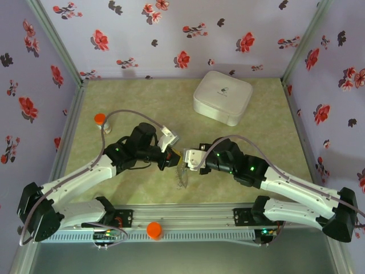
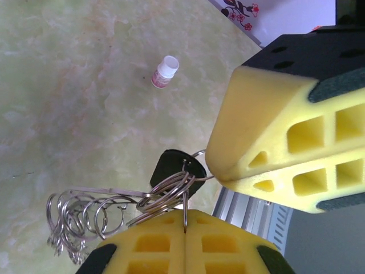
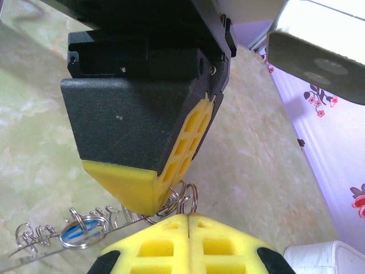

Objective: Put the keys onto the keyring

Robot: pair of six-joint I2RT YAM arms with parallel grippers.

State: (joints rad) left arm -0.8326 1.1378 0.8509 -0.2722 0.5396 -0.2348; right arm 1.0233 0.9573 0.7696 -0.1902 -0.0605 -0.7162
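Now | keyring pinched in left end effector; black key beside it

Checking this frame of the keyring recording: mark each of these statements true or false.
1. Both grippers are shut and meet tip to tip at the metal rings. True: the left gripper and the right gripper each have their jaws closed, close together above the middle of the table.
2. The white box sits at the near edge between the arm bases. False: the white box stands at the far side, right of centre.
3. A blue key head shows among the loops of the keyring. True: the blue key head lies within the keyring loops.
4. The left gripper holds the small white bottle. False: the small white bottle is on the table, apart from both grippers.
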